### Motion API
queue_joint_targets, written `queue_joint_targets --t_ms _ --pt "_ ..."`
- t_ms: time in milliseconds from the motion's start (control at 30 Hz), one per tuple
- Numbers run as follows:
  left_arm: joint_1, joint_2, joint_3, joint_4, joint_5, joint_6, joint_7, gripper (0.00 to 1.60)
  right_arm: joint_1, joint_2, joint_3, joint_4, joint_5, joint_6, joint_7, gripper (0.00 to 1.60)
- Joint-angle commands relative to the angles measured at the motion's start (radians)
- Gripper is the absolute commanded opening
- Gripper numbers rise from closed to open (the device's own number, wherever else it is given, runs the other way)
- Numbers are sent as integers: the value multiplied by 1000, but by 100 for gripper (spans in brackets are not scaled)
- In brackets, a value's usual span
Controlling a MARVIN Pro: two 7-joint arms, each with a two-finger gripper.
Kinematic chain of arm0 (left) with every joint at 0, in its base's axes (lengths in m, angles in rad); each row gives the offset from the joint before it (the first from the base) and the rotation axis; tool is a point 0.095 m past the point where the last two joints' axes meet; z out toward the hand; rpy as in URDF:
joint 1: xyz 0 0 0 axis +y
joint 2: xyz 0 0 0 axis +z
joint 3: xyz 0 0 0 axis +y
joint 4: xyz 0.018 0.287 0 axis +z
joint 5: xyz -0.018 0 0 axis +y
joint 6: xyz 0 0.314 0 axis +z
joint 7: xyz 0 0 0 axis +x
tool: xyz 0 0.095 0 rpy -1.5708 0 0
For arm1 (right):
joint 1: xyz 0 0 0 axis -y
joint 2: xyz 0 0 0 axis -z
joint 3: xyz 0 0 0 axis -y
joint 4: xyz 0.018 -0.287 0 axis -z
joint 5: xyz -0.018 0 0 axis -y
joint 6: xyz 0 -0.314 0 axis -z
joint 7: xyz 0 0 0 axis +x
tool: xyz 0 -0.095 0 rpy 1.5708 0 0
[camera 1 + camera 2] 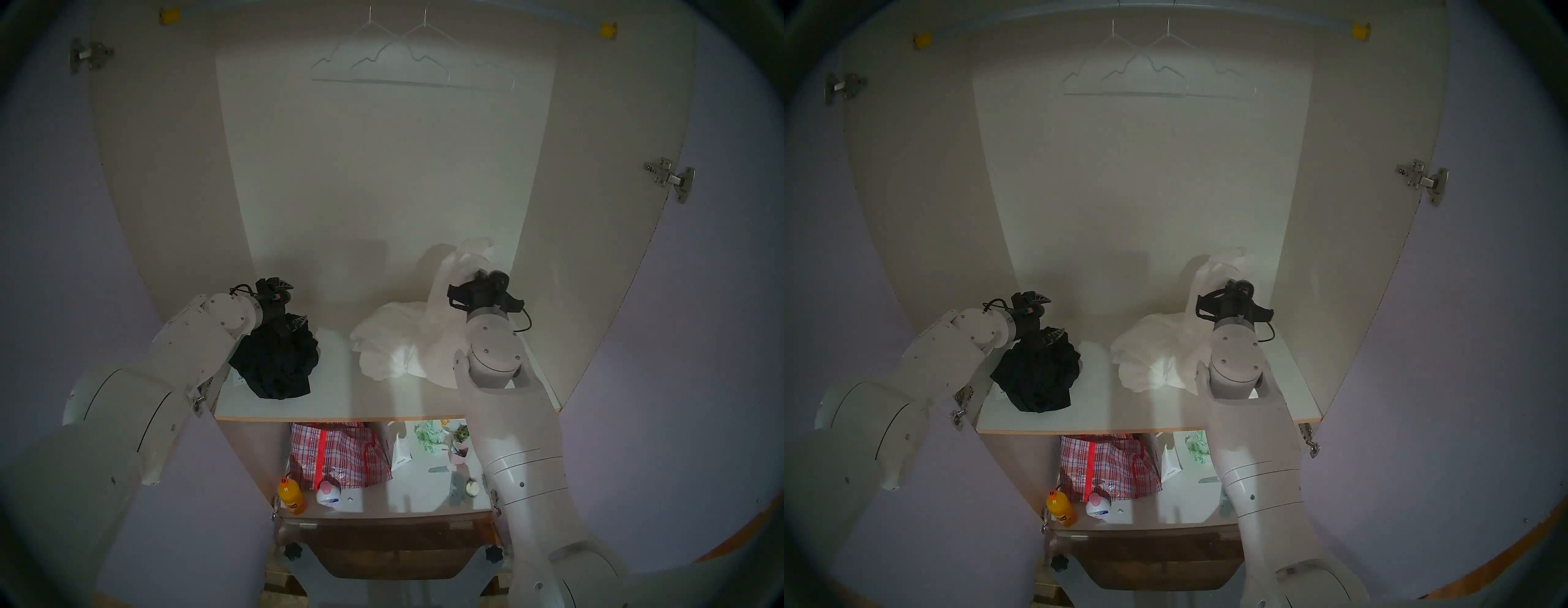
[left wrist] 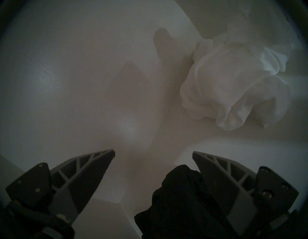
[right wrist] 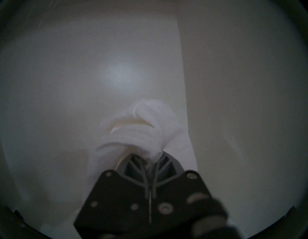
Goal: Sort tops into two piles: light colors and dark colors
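Observation:
A bunched black garment (image 1: pixel 275 361) lies at the left of the white shelf (image 1: pixel 339 399); it also shows in the left wrist view (image 2: pixel 175 200). My left gripper (image 1: pixel 290 303) is open just above its back edge, and one finger touches the cloth (image 2: pixel 153 153). A larger heap of white garments (image 1: pixel 394 344) lies at the right, also seen in the left wrist view (image 2: pixel 225 93). My right gripper (image 1: pixel 481 271) is shut on a white garment (image 3: pixel 141 130) and holds one end of it above the heap, near the back wall.
Two wire hangers (image 1: pixel 407 63) hang on the rail above. The cabinet's side walls close in the shelf. On the lower shelf are a red-checked bag (image 1: pixel 335 454), an orange bottle (image 1: pixel 292 496), a white carton (image 1: pixel 401 452) and small items.

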Motion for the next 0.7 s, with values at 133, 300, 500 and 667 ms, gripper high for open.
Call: queue_joint_targets --t_ms 133,300,500,667 --pt "-31 0 -9 -25 -6 3 -2 160 90 47 132 33 45 -13 5 0" --pt "-31 0 -9 -25 -6 3 -2 160 153 98 170 119 51 -21 53 0" --pt "-30 0 -9 -28 -7 4 -3 160 235 136 184 283 52 -52 66 0" --pt "-27 2 -10 -34 -7 8 -5 160 254 101 250 353 117 12 61 0"
